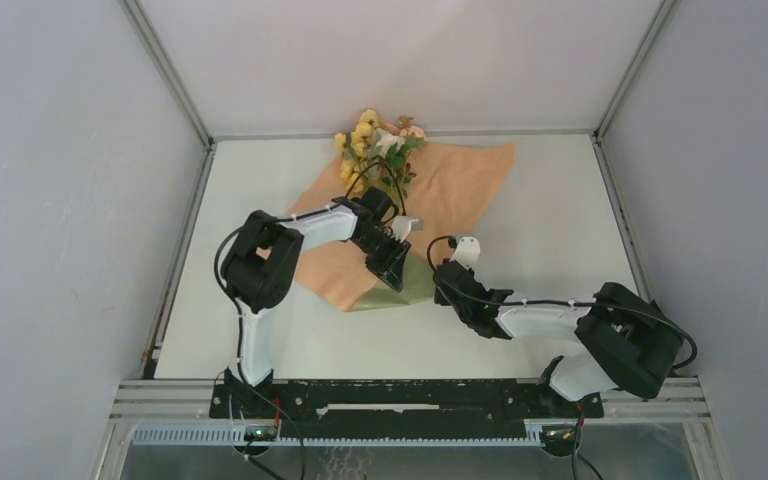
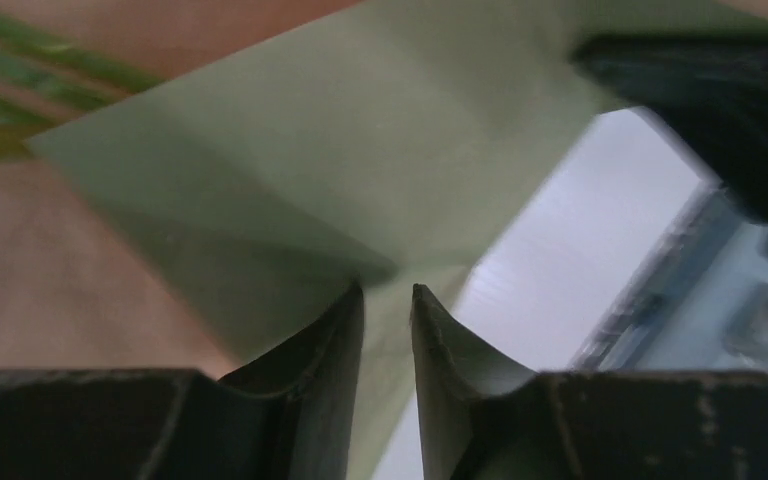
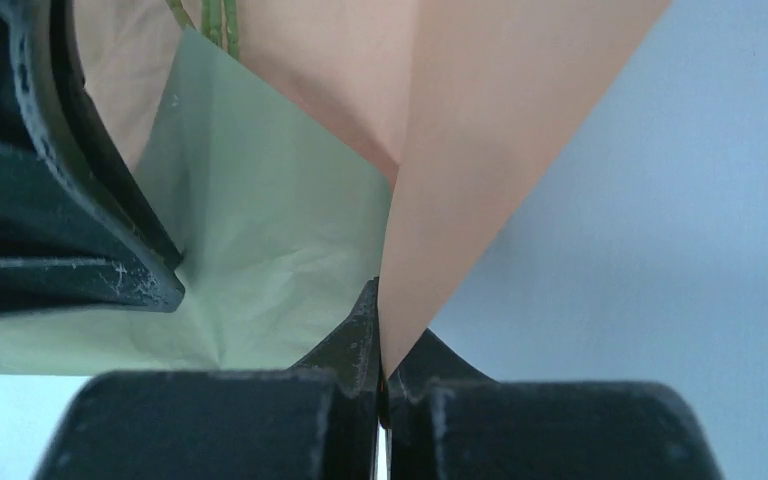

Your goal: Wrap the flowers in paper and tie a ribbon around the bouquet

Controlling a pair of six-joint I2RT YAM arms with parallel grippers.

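We see the left arm [image 1: 310,228] and the right arm [image 1: 540,320] built alike: white link shells between chunky black joint housings. Thin black cables [image 1: 222,262] loop alongside. A black rail [image 1: 410,398] at the bottom of the frame carries both bases. The left claw [image 2: 387,292] and the right claw [image 3: 380,300] have matte-black wedge fingers [image 2: 320,350], scuffed pale at the edges.

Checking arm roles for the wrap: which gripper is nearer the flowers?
Left. The left gripper sits close by the flowers' stems, at the paper's folded edge; the right gripper, jaws shut on the paper, is farther right.
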